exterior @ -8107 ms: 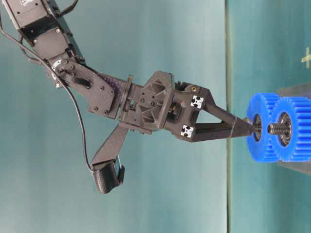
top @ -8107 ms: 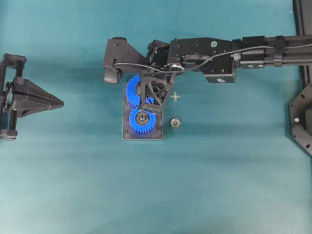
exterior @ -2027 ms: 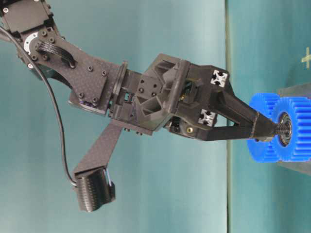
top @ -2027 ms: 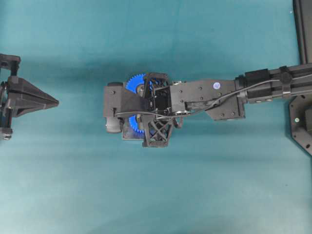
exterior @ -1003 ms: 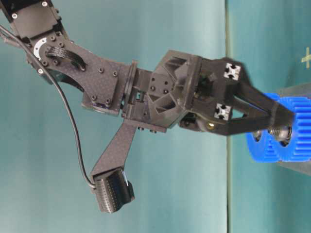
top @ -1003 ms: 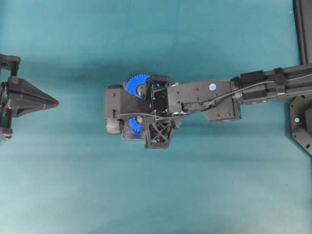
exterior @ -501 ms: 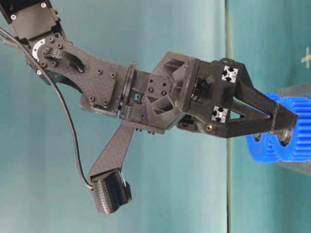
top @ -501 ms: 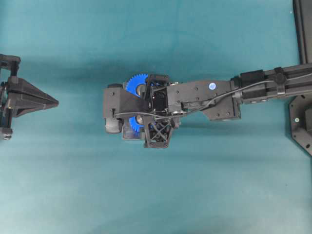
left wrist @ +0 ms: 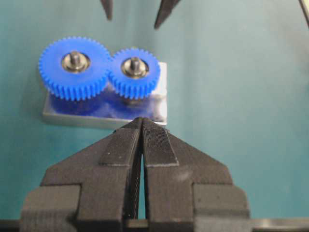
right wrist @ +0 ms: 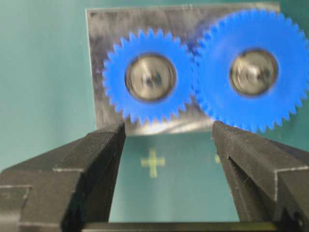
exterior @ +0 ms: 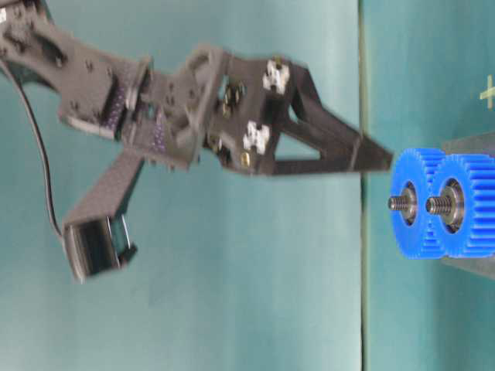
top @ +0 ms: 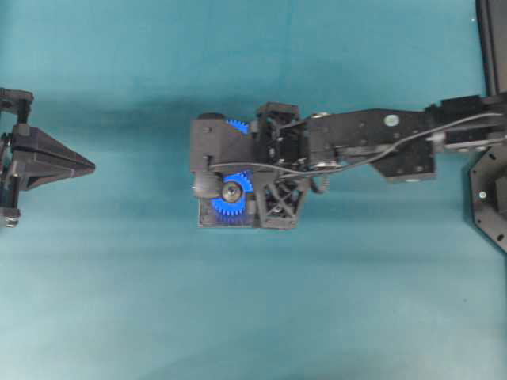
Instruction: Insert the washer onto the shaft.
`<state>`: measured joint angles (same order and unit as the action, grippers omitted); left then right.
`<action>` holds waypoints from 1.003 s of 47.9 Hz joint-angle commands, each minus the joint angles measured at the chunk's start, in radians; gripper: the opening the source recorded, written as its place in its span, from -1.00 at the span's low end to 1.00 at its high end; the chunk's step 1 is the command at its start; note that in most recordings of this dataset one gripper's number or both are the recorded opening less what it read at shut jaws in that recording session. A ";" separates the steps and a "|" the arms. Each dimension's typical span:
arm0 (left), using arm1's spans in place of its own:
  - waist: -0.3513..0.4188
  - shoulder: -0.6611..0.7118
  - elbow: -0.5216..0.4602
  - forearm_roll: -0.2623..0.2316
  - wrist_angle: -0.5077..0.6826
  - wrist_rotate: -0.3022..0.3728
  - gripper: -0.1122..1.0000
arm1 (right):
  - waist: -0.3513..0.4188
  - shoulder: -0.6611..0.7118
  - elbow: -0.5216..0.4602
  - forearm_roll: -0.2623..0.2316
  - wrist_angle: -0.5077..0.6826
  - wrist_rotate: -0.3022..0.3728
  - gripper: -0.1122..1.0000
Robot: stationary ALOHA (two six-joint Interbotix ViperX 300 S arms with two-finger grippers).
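The right pincer (right wrist: pixel 166 159) has lifted off the shaft (exterior: pixel 435 205), jaws spread and empty; the washer (right wrist: pixel 150 77) sits below; left pincer (left wrist: pixel 142 137) clenched

A robotics lab test bench: a desk (top: pixel 119 301) draped in plain teal cloth, a matching teal backdrop (exterior: pixel 232 294), and black robot-arm mounts (top: pixel 487 206) at the right edge.
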<state>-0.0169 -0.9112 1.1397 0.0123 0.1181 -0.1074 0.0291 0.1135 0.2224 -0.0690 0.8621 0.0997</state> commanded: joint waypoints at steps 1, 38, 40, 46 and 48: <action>0.002 0.006 -0.005 0.003 -0.005 -0.002 -0.81 | -0.002 -0.054 0.008 -0.003 -0.009 0.012 0.61; 0.002 0.003 0.009 0.003 -0.005 0.005 -0.81 | -0.035 -0.143 0.114 -0.003 -0.112 0.012 0.61; 0.000 0.003 0.009 0.003 -0.005 0.005 -0.81 | -0.037 -0.143 0.118 -0.005 -0.117 0.012 0.61; 0.002 0.003 0.009 0.003 -0.005 0.005 -0.81 | -0.038 -0.143 0.120 -0.003 -0.124 0.012 0.61; 0.002 0.003 0.009 0.003 -0.005 0.005 -0.81 | -0.038 -0.143 0.120 -0.003 -0.127 0.012 0.61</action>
<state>-0.0169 -0.9112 1.1597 0.0123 0.1181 -0.1028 -0.0061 0.0031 0.3528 -0.0706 0.7455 0.0997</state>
